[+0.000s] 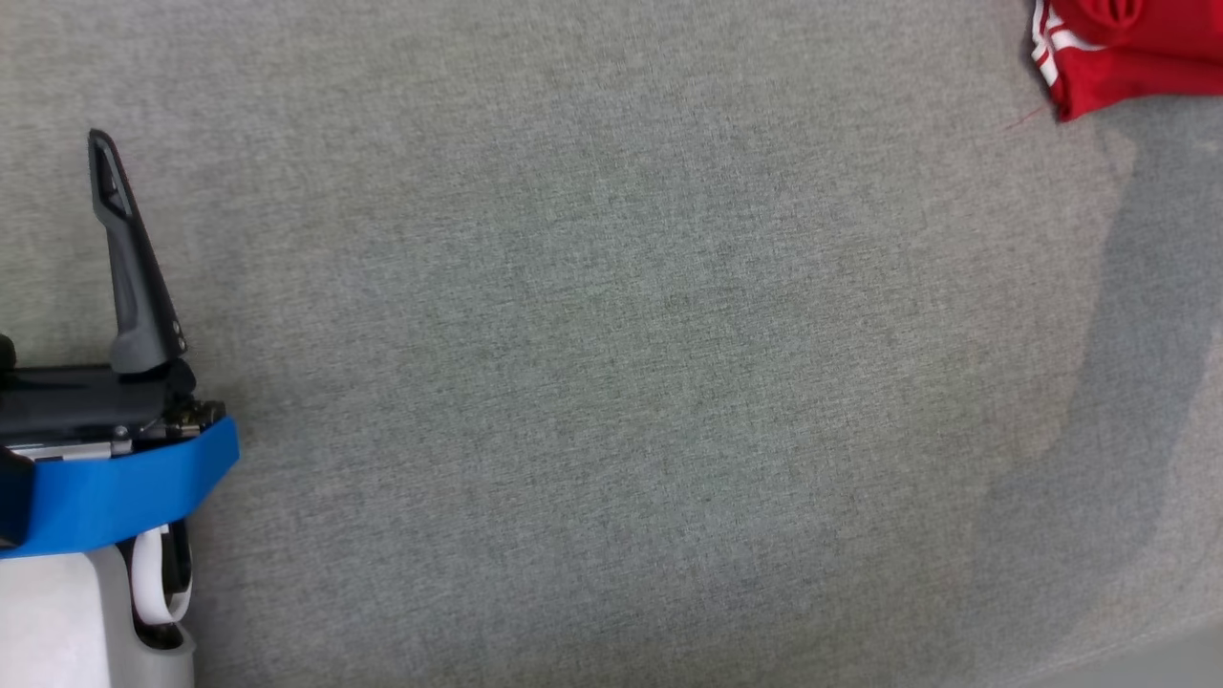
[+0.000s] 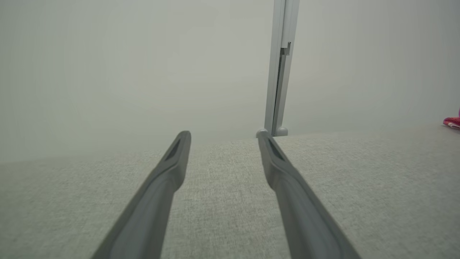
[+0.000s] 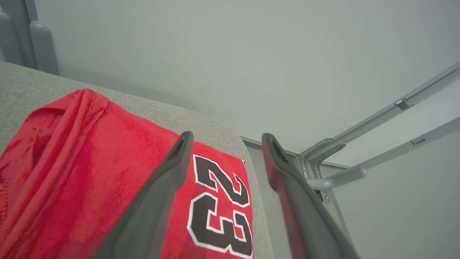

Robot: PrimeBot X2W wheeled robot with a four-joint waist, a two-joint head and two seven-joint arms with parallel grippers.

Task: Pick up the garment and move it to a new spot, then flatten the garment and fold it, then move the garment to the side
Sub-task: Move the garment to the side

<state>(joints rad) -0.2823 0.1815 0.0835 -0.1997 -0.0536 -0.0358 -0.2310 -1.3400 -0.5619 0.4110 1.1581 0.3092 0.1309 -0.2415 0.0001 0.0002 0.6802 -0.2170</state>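
R hand (image 3: 226, 138), jaws wide, over garment (image 3: 90, 172)

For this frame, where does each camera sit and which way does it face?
Left wrist: on the left arm, looking low along the open left end effector across the grey fabric surface to a pale wall.
Head: on the head, looking down on that surface; one finger of the left end effector and its blue-banded wrist show at lower left.
Right wrist: on the right arm, looking along the open right end effector over the red garment.
Shared: all three catch the garment.
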